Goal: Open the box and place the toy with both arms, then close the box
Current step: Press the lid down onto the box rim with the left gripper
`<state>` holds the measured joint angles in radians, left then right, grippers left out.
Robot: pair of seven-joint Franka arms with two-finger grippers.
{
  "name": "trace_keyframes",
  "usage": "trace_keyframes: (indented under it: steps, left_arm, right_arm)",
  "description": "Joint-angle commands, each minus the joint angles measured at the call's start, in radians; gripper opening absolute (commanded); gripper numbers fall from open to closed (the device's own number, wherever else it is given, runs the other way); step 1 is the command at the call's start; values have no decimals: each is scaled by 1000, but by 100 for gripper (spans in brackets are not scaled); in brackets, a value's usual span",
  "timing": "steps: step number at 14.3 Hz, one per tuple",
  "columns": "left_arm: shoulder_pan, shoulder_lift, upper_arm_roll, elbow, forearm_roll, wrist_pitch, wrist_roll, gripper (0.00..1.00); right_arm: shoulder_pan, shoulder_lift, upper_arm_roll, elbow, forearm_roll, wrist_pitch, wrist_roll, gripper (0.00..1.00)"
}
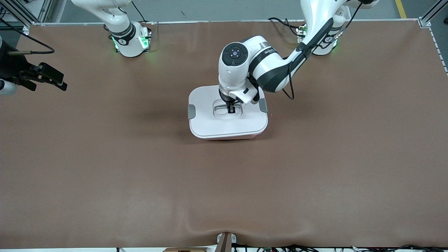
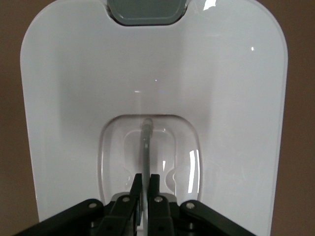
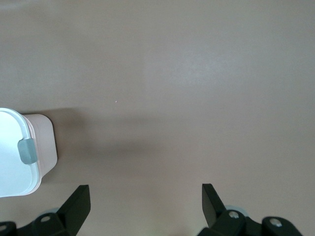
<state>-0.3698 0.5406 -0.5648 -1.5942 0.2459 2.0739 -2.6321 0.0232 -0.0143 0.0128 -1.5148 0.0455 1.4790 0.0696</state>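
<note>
Lid step: left end effector (image 1: 231, 109) clenched on the handle (image 2: 146, 147) of the box (image 1: 227, 117), mid-bench. Right end effector (image 3: 145, 204) released, waiting over bench (image 1: 105, 175). Toy unseen. Next: release the handle.

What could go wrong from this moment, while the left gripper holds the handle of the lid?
1. The left gripper is shut on the thin handle of the lid. The grip is small, so the handle may slip out.
2. Both grey clips sit at the lid's ends. If they are latched, a pull may drag the whole box.
3. The right gripper waits open over bare table, so nothing steadies the box.
</note>
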Motion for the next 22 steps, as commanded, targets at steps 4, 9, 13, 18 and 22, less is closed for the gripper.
trace_keyframes:
  steps: [4, 9, 13, 18, 22]
  left_arm:
    - [-32, 32, 6, 46, 27, -11, -35, 0]
    - [-32, 35, 6, 33, 84, -15, -28, 0]
    - [-29, 32, 5, 23, 85, -23, -22, 0]
    - [-32, 29, 5, 0, 90, -23, -20, 0]
    - [-38, 21, 3, -7, 90, -23, -28, 0]
  right_arm:
    - [-5, 10, 3, 22, -16, -49, -8, 100]
    - [-5, 8, 2, 24, -19, -55, -10, 100]
    - [-5, 13, 2, 24, -21, -52, -10, 100]
    - [-5, 13, 2, 24, -19, -54, -10, 100]
    - [-5, 13, 2, 24, -19, -54, -10, 100]
